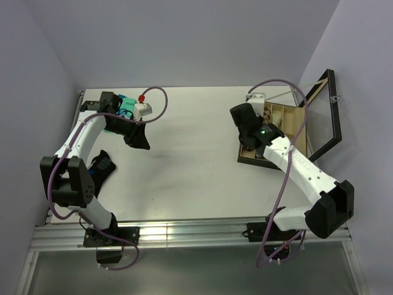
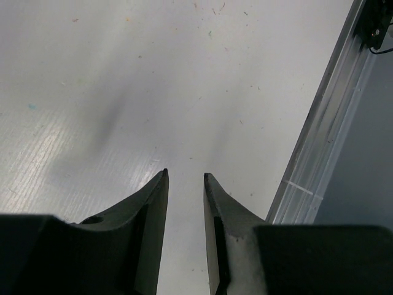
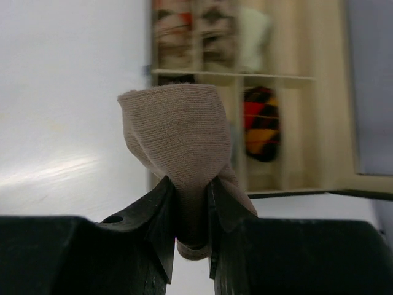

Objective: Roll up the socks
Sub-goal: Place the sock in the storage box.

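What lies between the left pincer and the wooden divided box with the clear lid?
Nothing; the top view shows only bare white table between the left pincer and the wooden divided box.

This looks like a robot lab. Two robot arms are bolted to a metal frame at the edge of a white table. Plain pale walls stand close around. A metal rail runs along the table's front edge.

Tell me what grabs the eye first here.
The right gripper pinches a bunched tan sock, held in front of the wooden compartment box on the right side of the table. A bundled black argyle sock lies in one compartment, while the left gripper hangs open and empty.
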`<state>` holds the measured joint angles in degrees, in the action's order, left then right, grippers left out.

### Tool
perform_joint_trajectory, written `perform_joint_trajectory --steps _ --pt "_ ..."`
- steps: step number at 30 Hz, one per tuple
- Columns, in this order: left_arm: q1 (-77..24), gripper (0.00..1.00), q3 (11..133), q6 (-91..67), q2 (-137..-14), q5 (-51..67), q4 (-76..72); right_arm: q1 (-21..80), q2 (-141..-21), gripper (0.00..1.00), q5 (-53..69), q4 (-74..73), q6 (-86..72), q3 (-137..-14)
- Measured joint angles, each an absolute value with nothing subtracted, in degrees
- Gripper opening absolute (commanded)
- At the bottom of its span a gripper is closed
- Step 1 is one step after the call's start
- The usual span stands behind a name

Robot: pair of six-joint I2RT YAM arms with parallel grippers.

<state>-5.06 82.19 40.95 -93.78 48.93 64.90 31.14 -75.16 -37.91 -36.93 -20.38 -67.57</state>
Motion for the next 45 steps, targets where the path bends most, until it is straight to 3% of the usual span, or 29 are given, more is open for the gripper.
perform_joint_trajectory --steps 8,17,24,33,45 --pt "-5.06 0.35 82.59 43.51 -93.78 51.57 66.17 15.49 -73.63 0.00 -50.72 -41.01 -20.34 -63.86" --pt "-5.06 0.36 84.58 49.32 -93.78 55.24 69.36 5.19 -75.85 0.00 -53.65 -39.70 -16.69 -60.40" --pt "-5.06 0.36 84.55 53.76 -93.95 57.08 70.46 1.85 -76.47 0.00 -53.71 -31.88 -11.55 -58.72" --pt "-5.06 0.36 85.34 57.65 -98.08 59.75 72.93 0.54 -86.35 0.00 -49.78 -20.45 -4.97 -54.37" --pt "-5.06 0.36 85.54 59.31 -99.31 60.45 74.04 -1.76 -95.98 0.00 -44.82 -20.16 -3.70 -55.22"
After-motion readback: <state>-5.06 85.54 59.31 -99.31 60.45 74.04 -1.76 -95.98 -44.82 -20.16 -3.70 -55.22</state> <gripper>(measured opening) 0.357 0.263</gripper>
